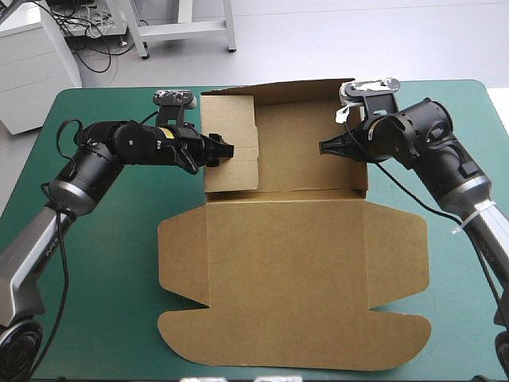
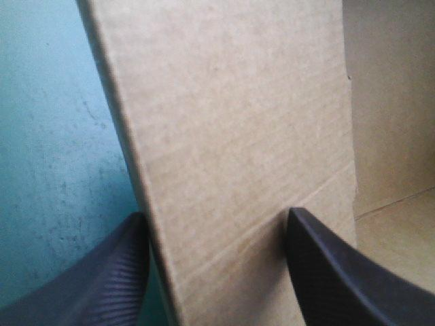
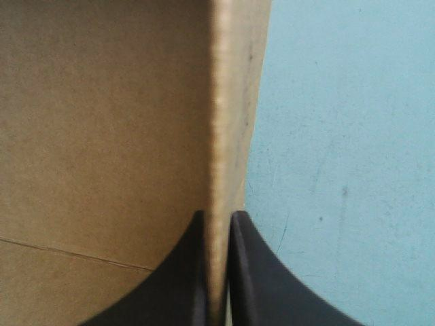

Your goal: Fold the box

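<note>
Teal-green cover fills the table. The brown box sits mid-table, half formed. Near half: the lid lies flat on the cover, with a side flap out to the left, another to the right, and a rounded front flap at the near edge. Far half: an open tray with its walls raised and the back wall standing along the far side. The left wall panel is broad and leans inward over the tray floor. The right wall stands upright and shows thin from above.

Left gripper comes in from the table's left side at the left wall panel. In its wrist view the fingers are spread, one outside over the cover and one inside the tray, with the panel slanting between them. Hard to tell whether either finger actually touches the board.

Right gripper reaches over the right wall from the right. In its wrist view the fingers are pressed nearly together, pinching the wall's top edge, tray interior on one side and the cover on the other.
</note>
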You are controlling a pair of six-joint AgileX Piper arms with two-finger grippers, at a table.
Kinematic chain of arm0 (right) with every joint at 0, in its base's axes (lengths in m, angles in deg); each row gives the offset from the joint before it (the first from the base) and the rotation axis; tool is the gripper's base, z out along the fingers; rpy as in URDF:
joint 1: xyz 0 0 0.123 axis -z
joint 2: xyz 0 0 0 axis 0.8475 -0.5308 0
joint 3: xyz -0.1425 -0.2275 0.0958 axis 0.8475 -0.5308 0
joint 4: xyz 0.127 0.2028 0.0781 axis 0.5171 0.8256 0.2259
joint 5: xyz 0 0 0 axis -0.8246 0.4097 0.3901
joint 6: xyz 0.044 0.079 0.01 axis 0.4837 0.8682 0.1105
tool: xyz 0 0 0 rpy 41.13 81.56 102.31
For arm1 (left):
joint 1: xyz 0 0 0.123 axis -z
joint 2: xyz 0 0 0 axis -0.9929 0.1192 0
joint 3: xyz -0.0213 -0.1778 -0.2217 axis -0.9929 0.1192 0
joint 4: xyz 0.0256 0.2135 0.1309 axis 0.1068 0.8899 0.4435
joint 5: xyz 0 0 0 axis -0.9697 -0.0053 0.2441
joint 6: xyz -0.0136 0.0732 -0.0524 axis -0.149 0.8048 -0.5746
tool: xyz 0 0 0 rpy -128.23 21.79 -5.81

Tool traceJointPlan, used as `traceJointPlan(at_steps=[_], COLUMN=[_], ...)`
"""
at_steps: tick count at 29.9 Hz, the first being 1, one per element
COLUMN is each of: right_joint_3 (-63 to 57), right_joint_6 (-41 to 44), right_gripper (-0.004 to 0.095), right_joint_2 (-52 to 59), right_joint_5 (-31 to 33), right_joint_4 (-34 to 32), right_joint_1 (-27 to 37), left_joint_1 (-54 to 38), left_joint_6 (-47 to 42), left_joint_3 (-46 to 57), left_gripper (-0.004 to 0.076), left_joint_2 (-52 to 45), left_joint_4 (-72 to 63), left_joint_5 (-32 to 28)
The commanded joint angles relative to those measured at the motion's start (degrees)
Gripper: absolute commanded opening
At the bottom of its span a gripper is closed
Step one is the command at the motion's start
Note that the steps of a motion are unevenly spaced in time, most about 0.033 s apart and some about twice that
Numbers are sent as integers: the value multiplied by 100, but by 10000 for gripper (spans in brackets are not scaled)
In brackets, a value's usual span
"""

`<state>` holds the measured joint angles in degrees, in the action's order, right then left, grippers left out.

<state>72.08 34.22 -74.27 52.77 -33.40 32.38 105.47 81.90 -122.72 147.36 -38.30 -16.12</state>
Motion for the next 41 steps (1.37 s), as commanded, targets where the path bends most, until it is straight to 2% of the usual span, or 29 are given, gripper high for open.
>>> traceJointPlan(at_steps=[1, 24, 27, 31, 41], right_joint_3=[163, 163, 163, 163, 163], right_joint_6=[-91, -203, -203, -203, -203], right_gripper=[-8, -8, -8, -8, -8], right_joint_2=[235, 616, 616, 616, 616], right_joint_5=[-477, -472, -472, -472, -459], right_joint_4=[444, 491, 453, 453, 386], right_joint_1=[-123, -123, -123, -123, -123], left_joint_1=[77, 77, 77, 77, 77], left_joint_6=[-26, 48, 61, 61, 91], left_joint_3=[-166, -166, -166, -166, -177], left_gripper=[415, 409, 315, -24, -32], left_joint_2=[-84, -62, -62, -75, -164], left_joint_4=[-295, -378, -378, -378, -292], left_joint_5=[-413, -620, -620, -620, -495])
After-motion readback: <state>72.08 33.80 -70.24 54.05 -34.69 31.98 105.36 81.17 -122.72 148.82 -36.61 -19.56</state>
